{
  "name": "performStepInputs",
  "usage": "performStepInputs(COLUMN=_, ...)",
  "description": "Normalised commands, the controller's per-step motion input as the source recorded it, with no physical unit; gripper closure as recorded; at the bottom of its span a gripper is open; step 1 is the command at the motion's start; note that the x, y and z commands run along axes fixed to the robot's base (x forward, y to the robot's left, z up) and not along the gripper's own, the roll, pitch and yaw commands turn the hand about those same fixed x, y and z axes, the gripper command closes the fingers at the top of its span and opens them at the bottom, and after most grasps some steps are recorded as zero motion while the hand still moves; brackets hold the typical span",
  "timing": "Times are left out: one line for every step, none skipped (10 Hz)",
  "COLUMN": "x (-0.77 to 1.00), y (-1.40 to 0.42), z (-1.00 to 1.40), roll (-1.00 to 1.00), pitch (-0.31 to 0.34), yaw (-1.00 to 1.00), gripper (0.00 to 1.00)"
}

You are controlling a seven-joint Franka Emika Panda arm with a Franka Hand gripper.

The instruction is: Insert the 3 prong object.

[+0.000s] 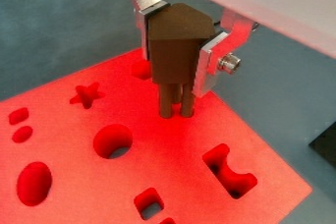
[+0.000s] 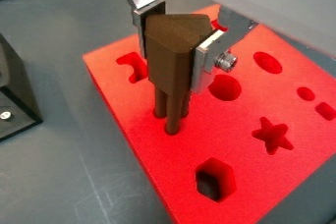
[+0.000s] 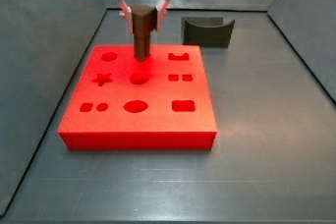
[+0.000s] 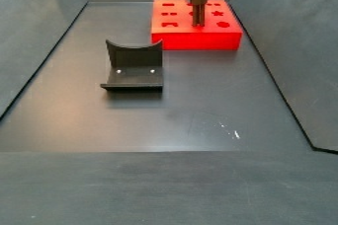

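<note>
Between the silver fingers [image 2: 207, 53] of the pincer [image 2: 175, 33], the dark brown 3 prong object [image 2: 174, 59] is pinched upright, its thin prongs touching the top of the red block with shaped cut-outs [image 3: 138, 138]. Around the prongs lie a round hole [image 1: 114, 140], a star-shaped hole [image 1: 85, 94] and other cut-outs. Well apart from the pincer, a dark grey curved block [image 4: 132, 66] rests on the grey counter [image 4: 172, 130].
</note>
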Motion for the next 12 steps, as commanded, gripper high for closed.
performStepInputs(x=0.2, y=0.0, z=-0.2, roll=0.1, pitch=0.021, yaw=0.0, gripper=1.0)
performStepInputs(x=0.0, y=0.0, z=-0.2, roll=0.05, pitch=0.0, yaw=0.0, gripper=1.0)
performStepInputs(x=0.0, y=0.0, z=-0.34, roll=0.03, pitch=0.001, yaw=0.0, gripper=1.0)
performStepInputs(x=0.0, y=0.0, z=-0.46, roll=0.06, pitch=0.081, yaw=0.0, gripper=1.0)
performStepInputs(x=-0.11, y=0.0, z=-0.57, roll=0.07, pitch=0.103, yaw=-0.01, gripper=1.0)
performStepInputs(x=-0.14, y=0.0, z=-0.71, roll=0.08, pitch=0.1, yaw=-0.01, gripper=1.0)
performStepInputs(x=-0.11, y=0.0, z=-0.72, roll=0.07, pitch=0.066, yaw=0.0, gripper=1.0)
performStepInputs(x=-0.09, y=0.0, z=-0.67, roll=0.13, pitch=0.029, yaw=0.0, gripper=1.0)
performStepInputs(x=-0.08, y=-0.15, z=-0.59, roll=0.32, pitch=0.036, yaw=-0.03, gripper=1.0)
performStepInputs(x=-0.04, y=-0.27, z=-0.46, roll=0.42, pitch=0.027, yaw=-0.05, gripper=1.0)
performStepInputs(x=0.0, y=-0.28, z=-0.46, roll=0.45, pitch=0.0, yaw=-0.05, gripper=1.0)
performStepInputs(x=0.0, y=-0.28, z=-0.48, roll=0.45, pitch=0.0, yaw=-0.06, gripper=1.0)
